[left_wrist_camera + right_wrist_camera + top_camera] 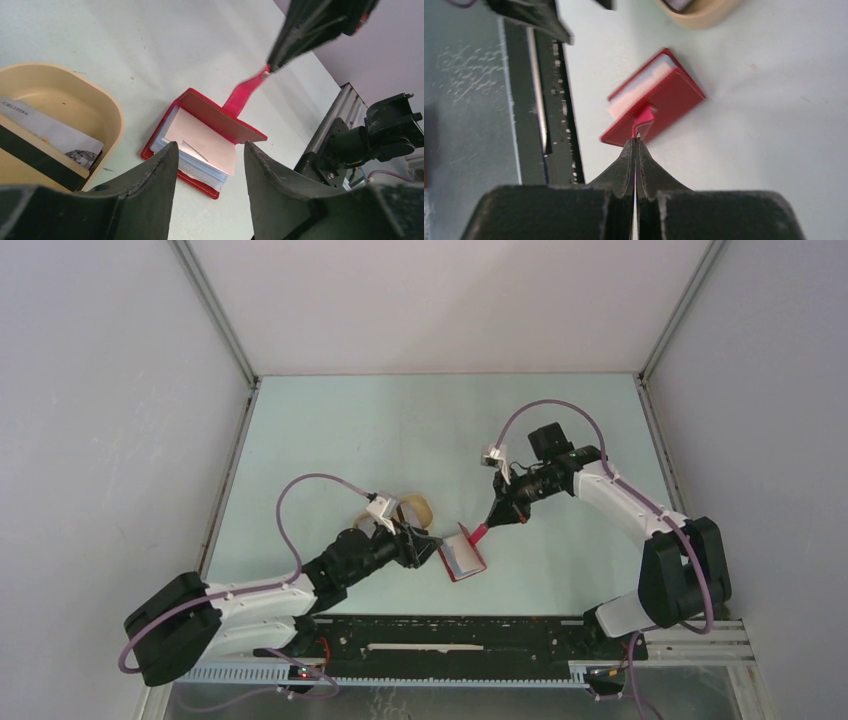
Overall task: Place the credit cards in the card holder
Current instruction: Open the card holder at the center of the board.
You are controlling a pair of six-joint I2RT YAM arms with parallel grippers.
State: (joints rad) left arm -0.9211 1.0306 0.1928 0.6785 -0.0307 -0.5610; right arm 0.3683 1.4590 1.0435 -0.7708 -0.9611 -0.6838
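**Card holder held open**

The small red folding card holder (462,556) (196,107) (674,97) lies on the pale green tabletop (400,430), near the front edge and between the two arms. Its cover is raised. Its red snap tab (246,92) (644,117) is stretched up and away from the body. A pale peach rectangular leaf lies on top of the grey-blue inner pockets.

The right pincer (490,523) (636,142) is fully closed on the tip of the snap tab and holds the cover up.

The left pincer (430,550) (210,145) is just beside the card holder on its left. Its jaws stand apart and hold nothing. In the left wrist view the holder's inner pockets show in the gap between the black fingers (160,175).

The beige oval plastic tray (415,508) (107,107) stands on the tabletop behind the left pincer. It contains a silvery-grey card (50,130) and a card with a dark stripe (35,155).
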